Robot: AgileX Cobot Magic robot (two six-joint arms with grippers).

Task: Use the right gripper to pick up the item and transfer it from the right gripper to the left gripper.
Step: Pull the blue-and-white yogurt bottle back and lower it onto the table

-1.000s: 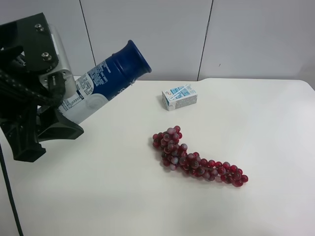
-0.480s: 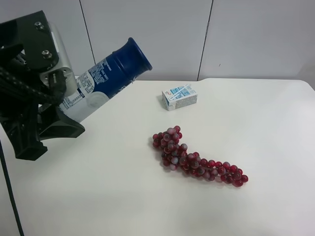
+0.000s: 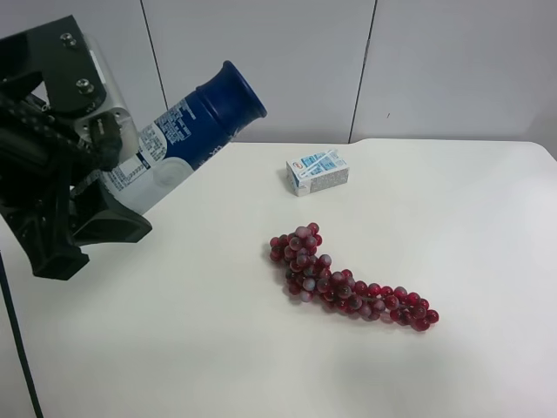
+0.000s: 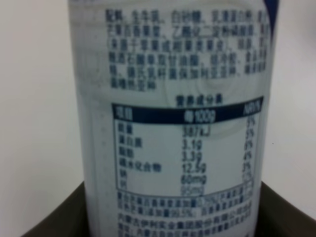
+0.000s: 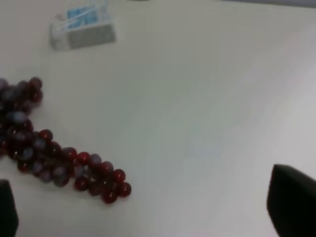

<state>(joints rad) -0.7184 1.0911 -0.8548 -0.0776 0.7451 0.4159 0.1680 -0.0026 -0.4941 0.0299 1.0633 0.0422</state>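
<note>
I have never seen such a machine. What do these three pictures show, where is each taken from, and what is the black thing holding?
This is a robot with two arms; each ends in a gripper with two jaws and carries a small camera at its wrist. The wide picture comes from a camera mounted high above a white table. The black left gripper with a grey screwed plate has its jaws shut on a tilted cylindrical bottle with a dark blue cap, above the table. The left wrist picture shows the bottle's printed label from very near. The right wrist picture shows the right gripper: its jaws are open and hold nothing. On the table lie a bunch of red grapes and a small blue-and-white carton.
</note>
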